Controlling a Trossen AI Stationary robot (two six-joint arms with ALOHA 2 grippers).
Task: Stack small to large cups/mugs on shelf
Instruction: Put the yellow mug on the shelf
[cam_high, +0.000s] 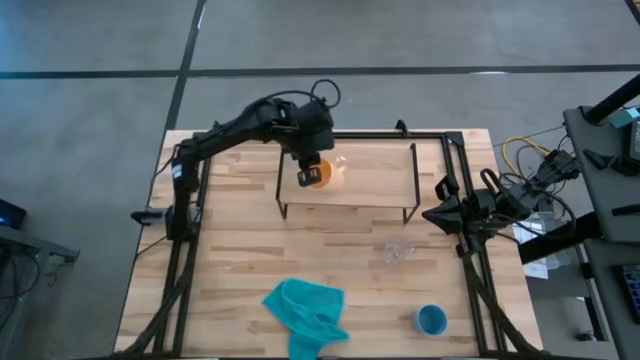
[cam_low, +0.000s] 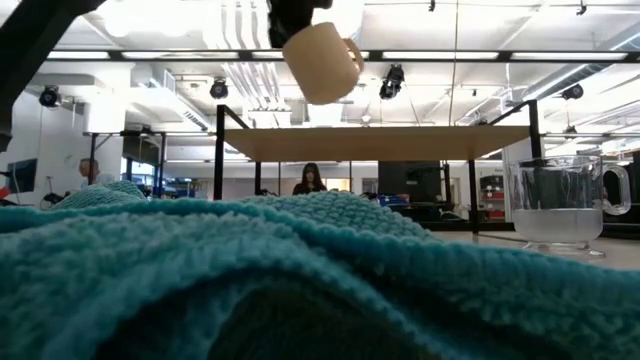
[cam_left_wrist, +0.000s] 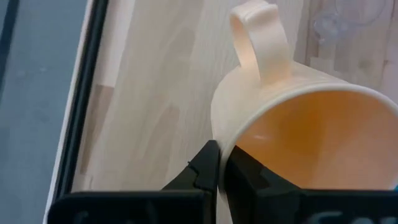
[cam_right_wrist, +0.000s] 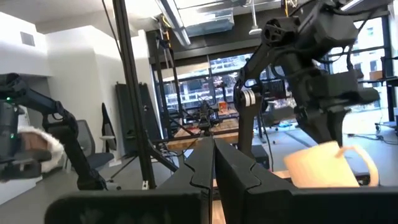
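Observation:
My left gripper (cam_high: 312, 168) hangs over the left part of the shelf (cam_high: 370, 185), shut on the mug (cam_high: 320, 176), which is cream outside and orange inside. In the low view the mug (cam_low: 320, 60) is tilted in the air above the shelf board (cam_low: 400, 142). The clear glass cup (cam_high: 397, 250) stands on the table in front of the shelf and also shows in the low view (cam_low: 560, 205). The blue cup (cam_high: 431, 320) stands near the table's near right corner. My right gripper (cam_right_wrist: 213, 163) is shut and waits at the table's right edge. My left gripper pinches the mug's wall at the rim (cam_left_wrist: 225, 148), to one side of the handle (cam_left_wrist: 258, 43). One finger (cam_left_wrist: 205, 167) is outside and the other (cam_left_wrist: 249, 173) inside. The fingers come from above. The mug is lifted clear over the shelf and tilted.
A teal cloth (cam_high: 305, 310) lies bunched at the table's near edge and fills the foreground of the low view (cam_low: 250, 280). Black frame posts stand along the table's left and right sides. A person (cam_low: 310, 180) shows far off in the room.

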